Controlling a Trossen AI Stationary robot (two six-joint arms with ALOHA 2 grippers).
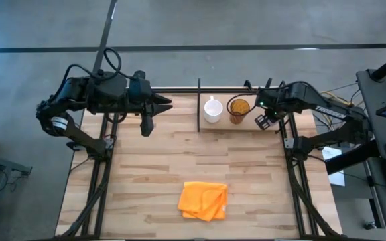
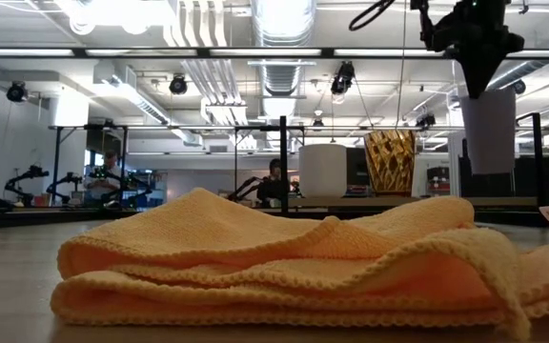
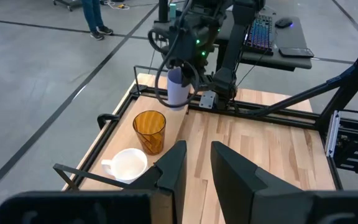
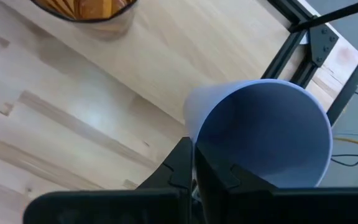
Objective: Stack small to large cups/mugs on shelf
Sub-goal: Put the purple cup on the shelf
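The white mug (image 1: pixel 212 109) and the amber cup (image 1: pixel 238 108) stand side by side on the shelf (image 1: pixel 223 124), just right of its black divider (image 1: pixel 198 104). My right gripper (image 2: pixel 475 74) is shut on the pale lavender tumbler (image 2: pixel 489 129) over the shelf's right end, right of the amber cup (image 2: pixel 390 162). In the high view the arm hides the tumbler. My left gripper (image 1: pixel 148 115) hangs open and empty at the table's far left, left of the shelf. My right gripper holds the tumbler by its rim wall (image 4: pixel 194 142), one finger outside and one inside the open mouth. The fingers come from above, pointing down. The tumbler hangs upright below them (image 3: pixel 178 87), its base clear of the shelf board.
A folded orange cloth (image 1: pixel 204 200) lies near the table's front edge, at the middle. The shelf's black frame (image 4: pixel 303 37) runs close by the tumbler. A desk with a keyboard (image 3: pixel 263 28) stands beyond the table's right side.
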